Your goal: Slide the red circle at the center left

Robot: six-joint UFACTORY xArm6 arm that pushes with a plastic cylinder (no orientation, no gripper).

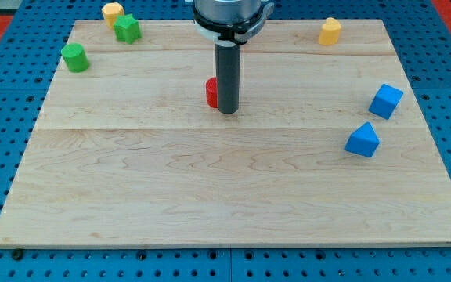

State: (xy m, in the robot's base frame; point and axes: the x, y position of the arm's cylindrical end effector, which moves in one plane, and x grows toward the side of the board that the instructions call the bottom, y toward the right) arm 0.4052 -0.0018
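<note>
The red circle block (211, 92) sits near the board's upper middle, mostly hidden behind my rod. My tip (228, 111) rests on the board right against the red block's right side, slightly toward the view's bottom. Only the block's left part shows.
The wooden board (225, 188) lies on a blue perforated table. A green cylinder (75, 58), a green star-like block (127, 29) and an orange block (113, 12) are at the upper left. A yellow block (330, 31) is at the upper right. A blue cube (385, 101) and another blue block (362, 140) are at the right.
</note>
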